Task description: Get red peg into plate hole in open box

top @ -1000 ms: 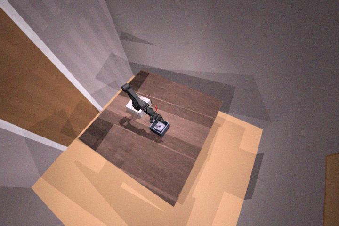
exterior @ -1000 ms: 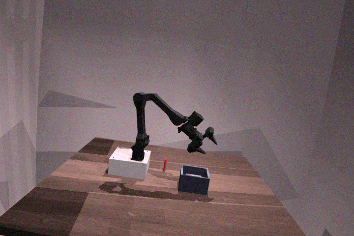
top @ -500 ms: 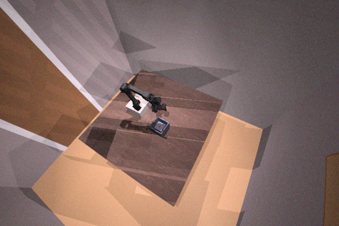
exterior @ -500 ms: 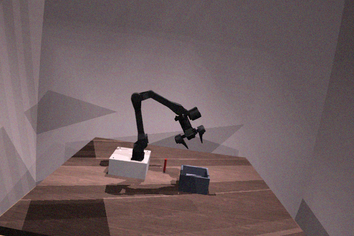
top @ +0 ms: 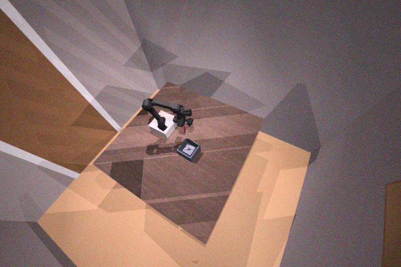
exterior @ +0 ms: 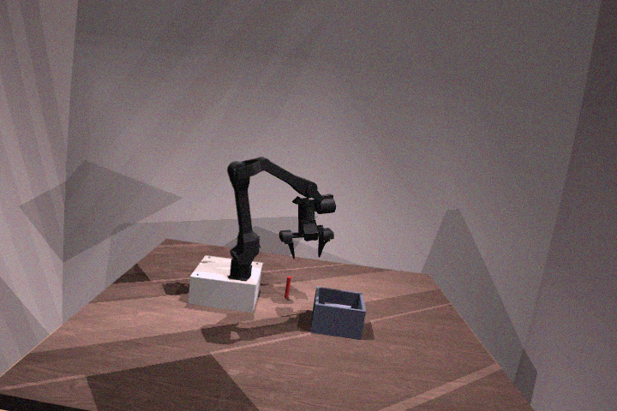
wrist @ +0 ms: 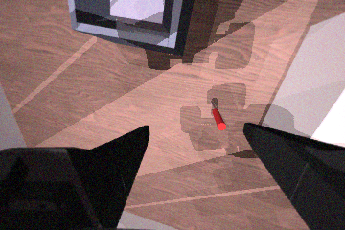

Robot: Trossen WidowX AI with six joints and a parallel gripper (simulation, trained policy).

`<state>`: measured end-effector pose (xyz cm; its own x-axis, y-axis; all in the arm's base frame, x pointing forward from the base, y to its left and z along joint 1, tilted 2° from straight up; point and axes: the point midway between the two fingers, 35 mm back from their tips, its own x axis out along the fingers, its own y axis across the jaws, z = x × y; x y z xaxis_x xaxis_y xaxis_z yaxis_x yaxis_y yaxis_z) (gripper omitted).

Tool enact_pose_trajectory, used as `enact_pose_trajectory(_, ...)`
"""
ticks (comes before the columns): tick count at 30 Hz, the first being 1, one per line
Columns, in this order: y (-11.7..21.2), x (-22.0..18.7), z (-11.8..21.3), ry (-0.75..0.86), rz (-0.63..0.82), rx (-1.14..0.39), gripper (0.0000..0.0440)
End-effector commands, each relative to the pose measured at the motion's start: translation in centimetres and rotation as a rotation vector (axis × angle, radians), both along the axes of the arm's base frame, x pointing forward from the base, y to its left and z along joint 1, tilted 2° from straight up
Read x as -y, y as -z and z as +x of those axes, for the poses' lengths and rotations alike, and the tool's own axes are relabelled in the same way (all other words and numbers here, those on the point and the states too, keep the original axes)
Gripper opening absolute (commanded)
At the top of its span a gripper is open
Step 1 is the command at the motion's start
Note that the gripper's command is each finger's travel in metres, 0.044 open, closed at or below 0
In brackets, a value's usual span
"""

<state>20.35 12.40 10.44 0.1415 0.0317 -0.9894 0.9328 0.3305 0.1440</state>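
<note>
The red peg (top: 184, 128) (exterior: 287, 288) (wrist: 218, 120) stands upright on the table, between the white base block and the box. My gripper (exterior: 306, 257) (wrist: 195, 128) is open and empty, pointing down, with its fingertips well above the peg's top. In the wrist view the peg shows between the two fingers, closer to the right one. The open blue-grey box (top: 184, 156) (exterior: 338, 322) (wrist: 123, 40) stands beside the peg. A pale plate (top: 192, 147) (wrist: 139, 10) lies at its bottom; its hole is hard to make out.
The white base block (top: 169, 130) (exterior: 222, 293) carries the arm, close to the peg on the side away from the box. Both stand on the brown wooden table (top: 188, 179) (exterior: 416, 348). Shadows of the arm fall across the table.
</note>
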Motion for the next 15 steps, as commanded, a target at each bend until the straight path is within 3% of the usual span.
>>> enact_pose_trajectory(1,1.3,0.3,-1.9,-0.025,-0.077,-0.082,0.0440)
enact_pose_trajectory(15,6.5,-0.1,-3.3,-0.075,-0.165,-0.195,0.0440)
